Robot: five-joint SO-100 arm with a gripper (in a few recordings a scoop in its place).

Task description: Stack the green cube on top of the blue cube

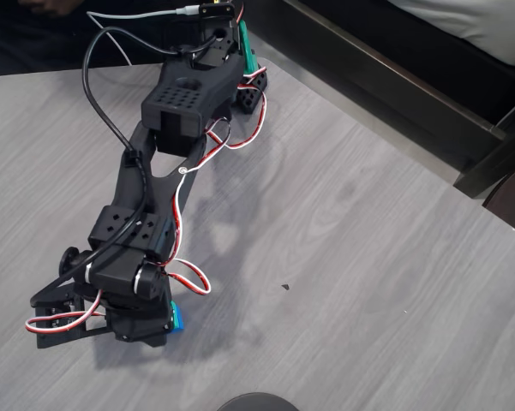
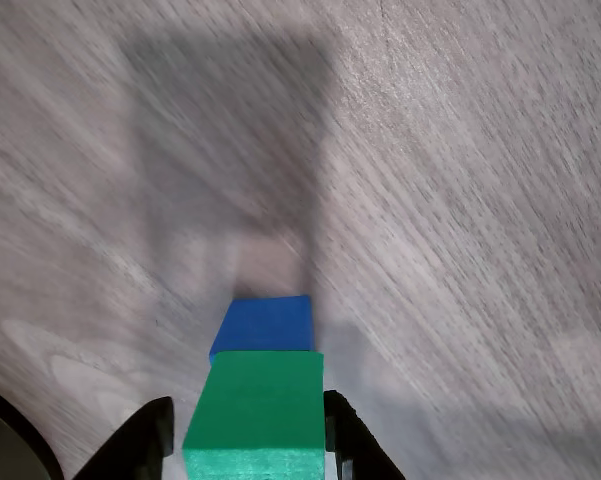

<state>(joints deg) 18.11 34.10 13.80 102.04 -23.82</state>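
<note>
In the wrist view the green cube sits between my gripper's two black fingers, the right finger against its side. The blue cube lies on the grey table just beyond and below the green one, partly covered by it. I cannot tell whether the two cubes touch. In the overhead view the gripper is low at the table's front left, with the blue cube peeking out at its right side; the arm hides all but a sliver of the green cube there.
The black arm with red and white wires stretches from its base at the table's back edge to the front left. A dark round object sits at the front edge. Dark furniture borders the table's right.
</note>
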